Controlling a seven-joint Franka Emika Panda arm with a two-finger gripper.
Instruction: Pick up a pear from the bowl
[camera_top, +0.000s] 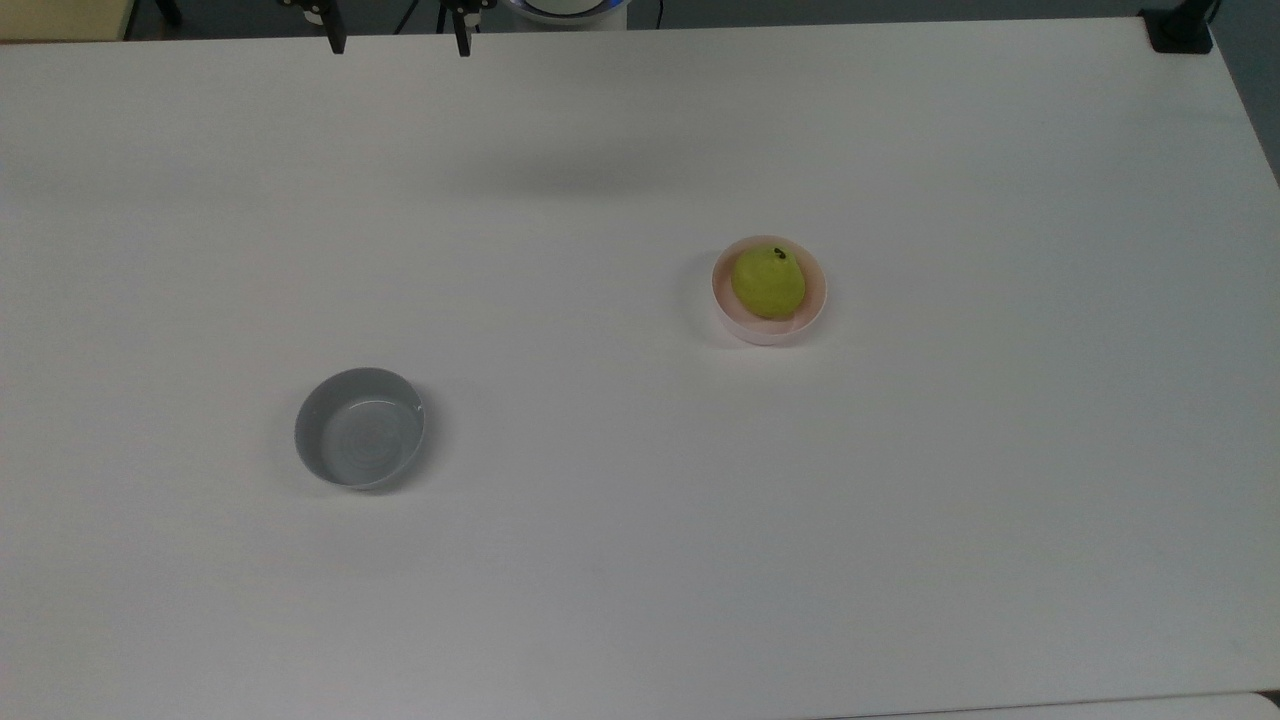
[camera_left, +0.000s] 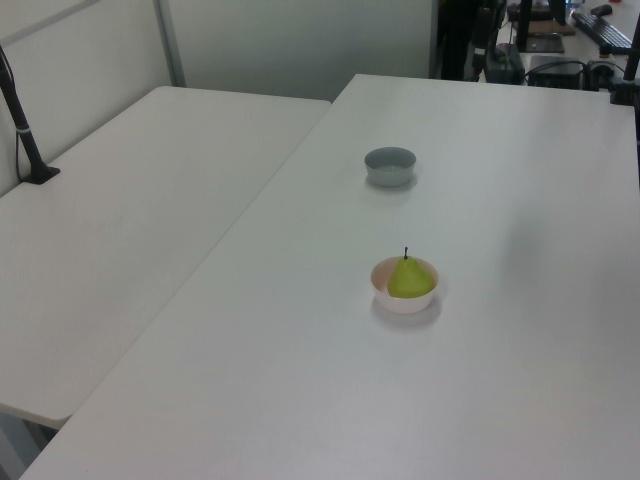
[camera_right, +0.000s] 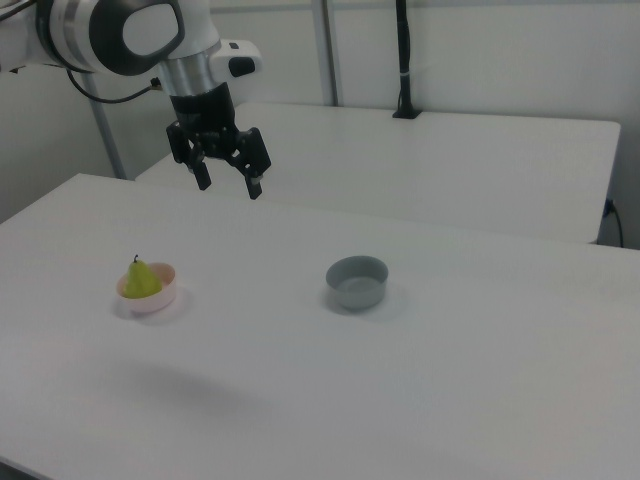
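pear (camera_top: 768, 283) sits stem-up in pink bowl (camera_top: 810, 312), free to grab | pincer (camera_right: 228, 184) spread, empty, high toward the upper left in the right view | grey bowl (camera_top: 360, 428) well apart on worktop (camera_top: 640, 560)

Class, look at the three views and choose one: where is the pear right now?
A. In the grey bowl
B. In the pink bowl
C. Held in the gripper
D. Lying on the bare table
B: the pear sits in the pink bowl, stem up, while the grey bowl holds nothing and the open gripper hangs in the air, away from both.
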